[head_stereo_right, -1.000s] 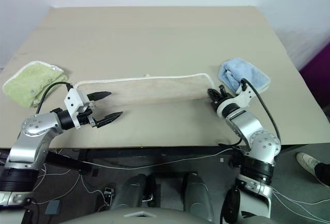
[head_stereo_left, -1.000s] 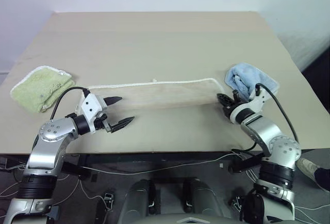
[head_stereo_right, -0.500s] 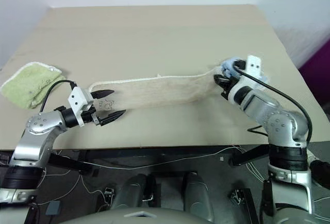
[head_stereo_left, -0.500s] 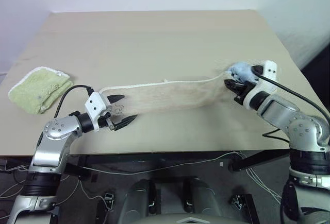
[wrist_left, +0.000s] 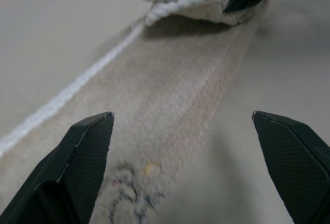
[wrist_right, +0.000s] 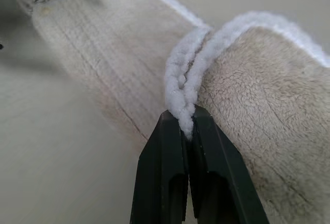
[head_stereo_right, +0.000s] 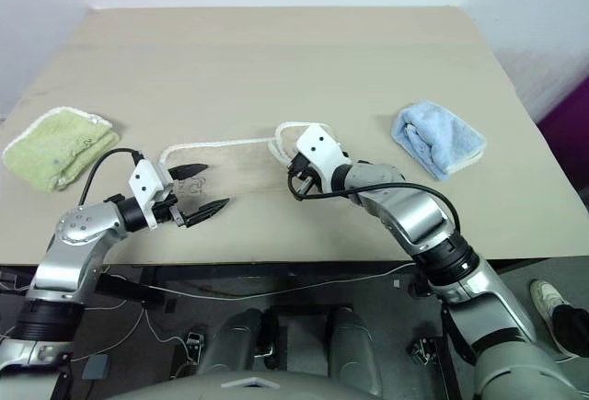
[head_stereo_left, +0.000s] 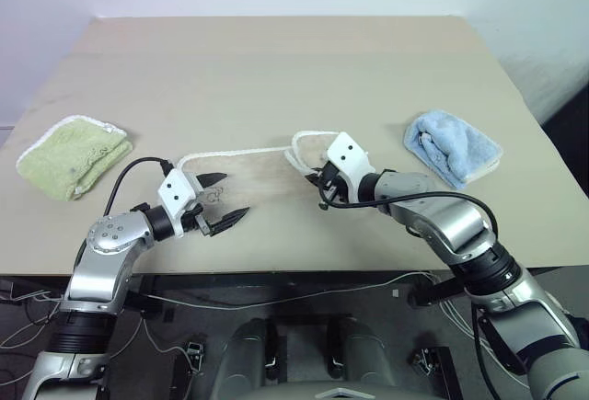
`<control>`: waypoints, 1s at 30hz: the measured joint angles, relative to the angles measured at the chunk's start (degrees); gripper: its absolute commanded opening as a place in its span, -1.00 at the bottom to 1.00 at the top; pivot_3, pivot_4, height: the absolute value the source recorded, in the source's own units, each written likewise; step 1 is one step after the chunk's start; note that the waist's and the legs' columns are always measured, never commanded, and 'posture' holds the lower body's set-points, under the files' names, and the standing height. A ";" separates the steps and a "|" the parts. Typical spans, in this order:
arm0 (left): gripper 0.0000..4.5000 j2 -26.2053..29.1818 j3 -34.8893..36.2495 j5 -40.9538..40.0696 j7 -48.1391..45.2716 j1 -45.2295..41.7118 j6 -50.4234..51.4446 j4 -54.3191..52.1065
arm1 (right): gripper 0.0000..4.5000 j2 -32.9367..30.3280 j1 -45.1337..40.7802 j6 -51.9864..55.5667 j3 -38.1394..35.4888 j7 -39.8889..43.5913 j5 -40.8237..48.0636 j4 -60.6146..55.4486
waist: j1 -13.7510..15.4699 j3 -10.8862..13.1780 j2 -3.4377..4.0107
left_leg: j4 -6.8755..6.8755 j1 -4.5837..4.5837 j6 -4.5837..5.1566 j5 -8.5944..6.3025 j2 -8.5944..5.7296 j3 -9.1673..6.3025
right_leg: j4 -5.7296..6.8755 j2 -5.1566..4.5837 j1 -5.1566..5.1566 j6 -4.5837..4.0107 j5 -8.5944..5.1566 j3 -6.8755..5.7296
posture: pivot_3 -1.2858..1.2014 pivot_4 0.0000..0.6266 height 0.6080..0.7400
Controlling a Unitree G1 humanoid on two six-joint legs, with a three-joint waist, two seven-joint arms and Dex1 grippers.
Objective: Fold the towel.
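Two black fingers of the right gripper point(wrist_right: 186, 131) are pinched tight on the white corded edge trim point(wrist_right: 181, 82) of the towel point(head_stereo_left: 267, 175), the cord doubled over itself right at the fingertips. That gripper sits over the middle of the table point(head_stereo_left: 276, 69), and the end of the towel it holds is lifted and curled back over the rest of the cloth, so a loop of white trim stands up just beside it in the head views. The part of the towel still lying flat runs from there toward the robot's left, a thin beige strip with the white edge along its far side.

At that other end the left gripper point(head_stereo_left: 219, 202) stands wide open, its two fingers spread far apart and holding nothing. In its wrist view the towel lies between and beyond the fingers, with a small dark mark on the cloth near them; whether the fingertips touch the cloth cannot be told.

Farther out, a green folded towel point(head_stereo_left: 66, 156) lies near the table's left edge, and a blue folded towel point(head_stereo_left: 453, 147) lies toward the right edge, both well apart from the beige one.
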 measured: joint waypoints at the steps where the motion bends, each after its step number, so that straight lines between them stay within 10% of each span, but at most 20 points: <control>1: 1.00 0.00 0.13 -0.06 0.27 0.57 0.12 -0.19 | -0.99 0.35 0.02 -0.01 0.00 0.42 -0.76 0.11 | -0.02 0.00 0.00 | 0.00 0.00 0.00 0.00 0.00 0.00 | 0.00 0.00 0.00 0.00 0.00 -0.01 | 0.03 -0.52 1.00; 6: 1.00 -0.66 1.07 -1.41 1.98 3.28 1.38 -3.22 | -0.65 2.82 1.53 0.06 -1.07 2.06 -2.22 0.06 | -0.08 0.00 0.00 | 0.00 0.01 -0.01 0.00 0.01 -0.02 | 0.02 -0.01 0.00 0.00 0.00 -0.01 | 0.03 -0.52 1.00; 16: 1.00 -5.79 5.63 -10.65 7.87 8.41 10.17 -9.74 | 0.87 4.88 6.14 2.44 -11.15 4.79 1.47 -4.99 | -0.05 0.00 0.00 | 0.00 0.02 -0.01 0.00 0.00 -0.05 | 0.05 -0.03 0.02 0.00 0.00 -0.01 | 0.03 -0.52 1.00; 19: 1.00 -8.23 8.69 -15.94 11.65 11.35 14.63 -14.06 | 0.82 5.14 6.68 1.72 -16.04 4.57 2.53 -5.74 | -0.06 0.00 0.00 | 0.00 0.05 -0.02 0.00 0.00 -0.06 | 0.08 -0.03 0.04 0.00 0.00 -0.01 | 0.03 -0.52 1.00; 30: 1.00 -20.57 15.96 -31.47 33.83 16.18 27.07 -22.40 | -0.83 12.92 -1.54 -13.94 -17.23 8.13 -3.53 19.45 | -0.22 -0.01 -0.03 | 0.02 0.13 -0.03 0.02 -0.01 -0.08 | 0.17 0.07 0.12 0.00 0.00 0.00 | 0.03 -0.52 1.00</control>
